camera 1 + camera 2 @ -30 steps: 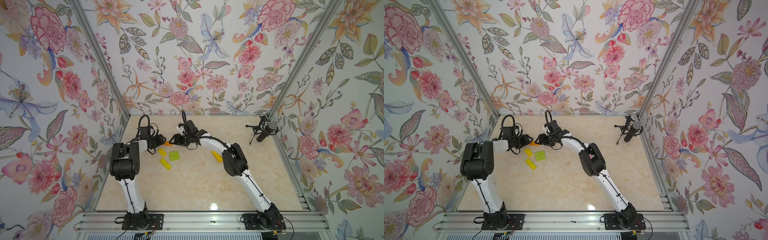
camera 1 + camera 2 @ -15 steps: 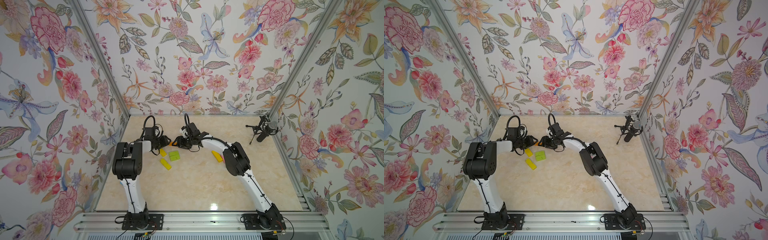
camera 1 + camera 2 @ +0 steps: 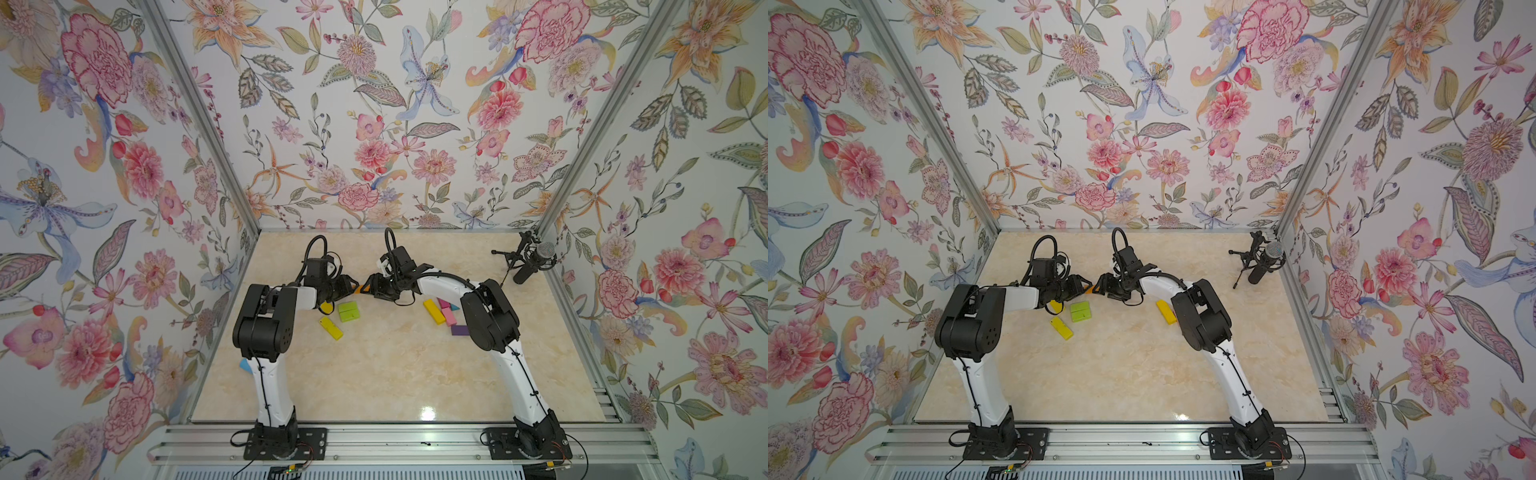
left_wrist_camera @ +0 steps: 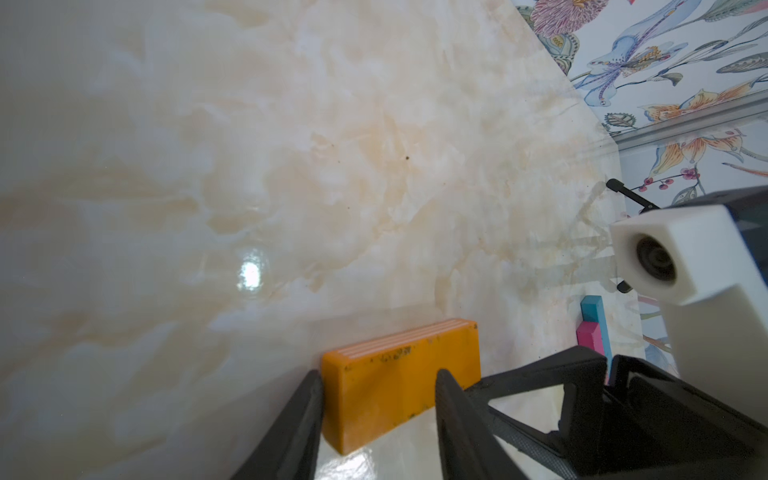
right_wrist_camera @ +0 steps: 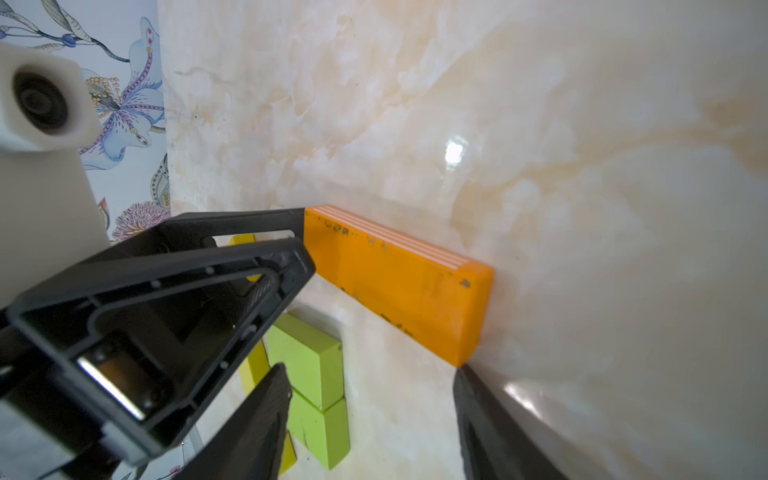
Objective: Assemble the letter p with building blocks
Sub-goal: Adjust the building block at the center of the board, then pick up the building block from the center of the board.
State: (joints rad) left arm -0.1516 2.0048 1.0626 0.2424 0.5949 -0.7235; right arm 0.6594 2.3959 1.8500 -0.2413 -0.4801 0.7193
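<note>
Left gripper (image 4: 380, 371) sits narrow around one end of the orange block (image 5: 399, 282), standing on edge on the tabletop (image 5: 540, 124); we cannot tell whether it clamps. Right gripper (image 5: 370, 367) gapes wide, one finger just beside the far end.

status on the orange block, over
Left hand at orange block end, grip unclear. Right hand open at its other end. Block stands on edge. Lime blocks close by.
</note>
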